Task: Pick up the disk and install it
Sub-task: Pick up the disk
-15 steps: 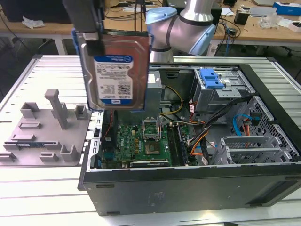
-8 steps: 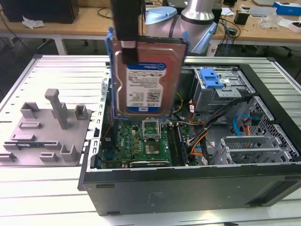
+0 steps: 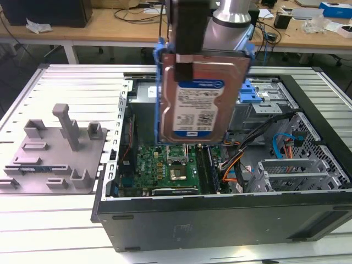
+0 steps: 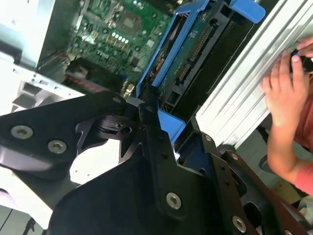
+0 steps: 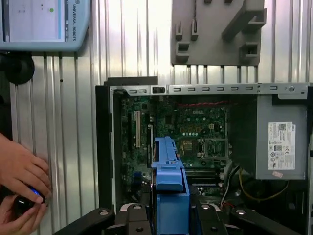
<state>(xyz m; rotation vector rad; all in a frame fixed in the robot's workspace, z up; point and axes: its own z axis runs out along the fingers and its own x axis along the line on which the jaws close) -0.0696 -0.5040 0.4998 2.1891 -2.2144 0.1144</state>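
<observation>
claw [image 5: 168,205] clamps the disk [image 3: 204,69] upright, white-and-blue label [image 3: 201,113] showing.

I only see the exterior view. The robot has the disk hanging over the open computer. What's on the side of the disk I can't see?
Observer: In the second wrist view, the disk shows a dark green circuit board on that side.
Operator: Are the jaws really squeezing it?
Observer: Yes, that view shows black jaws shut on the blue carrier at the disk's end.
Operator: Is anybody near the table?
Observer: In the first wrist view, a person's hand is on a small dark device on the slatted table beside the computer case.
</observation>
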